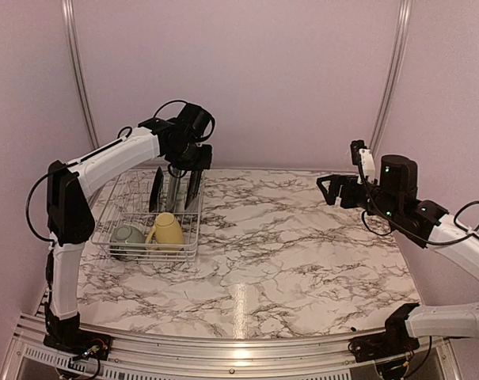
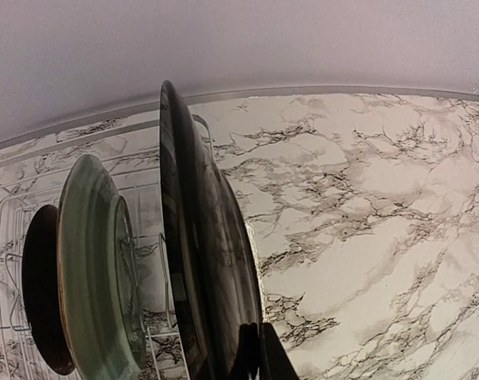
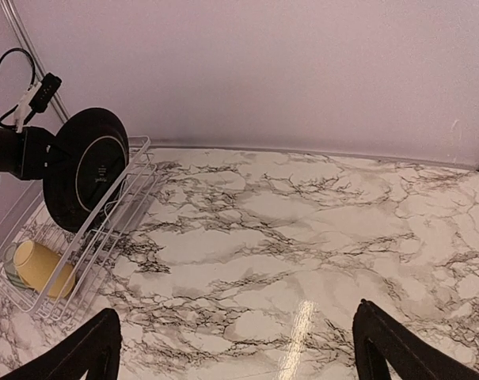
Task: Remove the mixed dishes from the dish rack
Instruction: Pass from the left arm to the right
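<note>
The white wire dish rack (image 1: 193, 237) stands at the left of the marble table. Three plates stand on edge in its far half: a dark one (image 1: 156, 190), a greenish one (image 1: 174, 192) and a dark glossy one (image 1: 193, 190). A pale yellow mug (image 1: 167, 229) and a small pale-green bowl (image 1: 127, 237) lie in its near half. My left gripper (image 1: 194, 166) is shut on the top rim of the dark glossy plate (image 2: 199, 237); one finger (image 2: 279, 360) presses its face, the other is hidden behind it. My right gripper (image 3: 239, 348) is open and empty, hovering at the right (image 1: 328, 190).
The greenish plate (image 2: 93, 269) and the other dark plate (image 2: 39, 301) stand close beside the held one. The mug (image 3: 39, 265) lies by the rack's near wall (image 3: 104, 229). Pale walls with metal rails close off the back and sides.
</note>
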`<action>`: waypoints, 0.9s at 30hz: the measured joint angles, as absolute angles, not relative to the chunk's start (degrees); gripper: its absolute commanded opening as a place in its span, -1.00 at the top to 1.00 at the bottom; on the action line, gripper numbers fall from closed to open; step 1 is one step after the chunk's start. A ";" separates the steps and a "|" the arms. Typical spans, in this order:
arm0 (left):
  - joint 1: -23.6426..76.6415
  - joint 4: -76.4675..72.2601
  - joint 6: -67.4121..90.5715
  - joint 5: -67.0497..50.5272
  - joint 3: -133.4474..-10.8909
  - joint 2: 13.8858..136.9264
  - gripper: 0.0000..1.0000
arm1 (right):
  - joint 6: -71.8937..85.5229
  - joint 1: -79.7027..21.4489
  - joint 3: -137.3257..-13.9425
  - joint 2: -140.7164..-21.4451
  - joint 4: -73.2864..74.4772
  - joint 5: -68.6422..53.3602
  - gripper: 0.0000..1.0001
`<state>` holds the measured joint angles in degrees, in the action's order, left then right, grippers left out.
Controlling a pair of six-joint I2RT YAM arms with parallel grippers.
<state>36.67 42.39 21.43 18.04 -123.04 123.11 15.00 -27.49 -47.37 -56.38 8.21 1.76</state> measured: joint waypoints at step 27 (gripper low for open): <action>44.16 34.85 18.92 14.63 -105.03 96.49 1.00 | 15.49 -27.53 -48.53 -63.77 8.14 0.12 -0.97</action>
<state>44.16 34.85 18.92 14.63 -105.03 96.49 15.49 -27.53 -48.53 -63.77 8.14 0.12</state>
